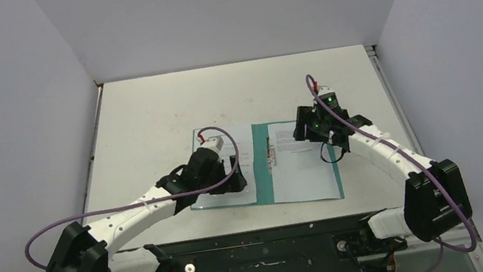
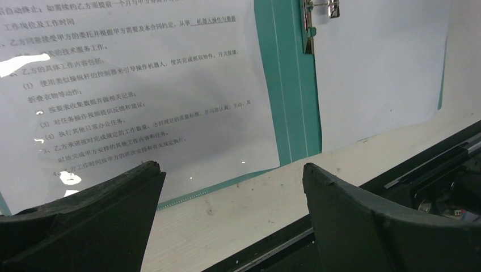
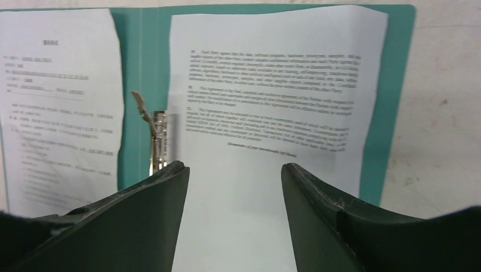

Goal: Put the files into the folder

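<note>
1. Here, the teal folder (image 1: 265,176) lies open and flat on the table (image 1: 149,114). Its silver clip (image 1: 270,155) sits on the spine strip, and every place below is told from that clip.
2. One of the files, a white sheet with Chinese print (image 1: 247,153), lies on the folder half on the left arm's side of the clip. Its inner edge stops short of the clip, leaving a teal band bare between them.
3. A second sheet, with English paragraphs (image 1: 310,176), lies on the half on the right arm's side of the clip. Its inner edge is just beside the clip, and I cannot tell whether the clip grips it. A teal margin shows along its outer edge.
4. The left gripper (image 1: 233,186) hangs on the left arm's side of the clip, nearer the arm bases than the clip. Its fingers (image 2: 102,215) are spread wide with nothing between them. The wrist view shows the Chinese sheet's near edge and bare table in the gap.
5. The right gripper (image 1: 318,135) hangs over the English sheet on the right arm's side of the clip, roughly level with it. Its fingers (image 3: 340,221) stand apart, pinching nothing. Blank paper under the last printed line shows between them, and the tips are well clear of it.
</note>
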Action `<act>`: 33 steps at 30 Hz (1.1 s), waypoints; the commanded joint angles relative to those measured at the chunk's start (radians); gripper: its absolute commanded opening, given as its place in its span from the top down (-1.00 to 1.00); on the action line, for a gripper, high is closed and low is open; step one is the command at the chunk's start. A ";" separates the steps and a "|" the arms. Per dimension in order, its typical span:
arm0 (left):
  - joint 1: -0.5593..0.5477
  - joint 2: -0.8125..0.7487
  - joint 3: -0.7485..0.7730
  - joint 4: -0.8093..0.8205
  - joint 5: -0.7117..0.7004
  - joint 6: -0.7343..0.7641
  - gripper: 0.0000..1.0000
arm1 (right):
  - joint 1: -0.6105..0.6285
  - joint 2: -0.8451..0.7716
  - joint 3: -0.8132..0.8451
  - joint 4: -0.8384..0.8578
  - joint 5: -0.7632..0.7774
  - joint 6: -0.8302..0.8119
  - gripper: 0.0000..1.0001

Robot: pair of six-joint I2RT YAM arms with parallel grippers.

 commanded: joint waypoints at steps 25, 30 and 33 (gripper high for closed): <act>-0.081 0.204 0.013 0.012 -0.067 -0.023 -0.67 | 0.152 0.369 0.129 0.461 -0.186 0.229 -0.19; -0.093 0.218 0.006 0.027 -0.063 -0.031 -0.67 | 0.155 0.401 0.115 0.547 -0.245 0.241 -0.19; -0.101 0.228 0.005 0.031 -0.063 -0.037 -0.66 | 0.156 0.413 0.107 0.576 -0.269 0.246 -0.19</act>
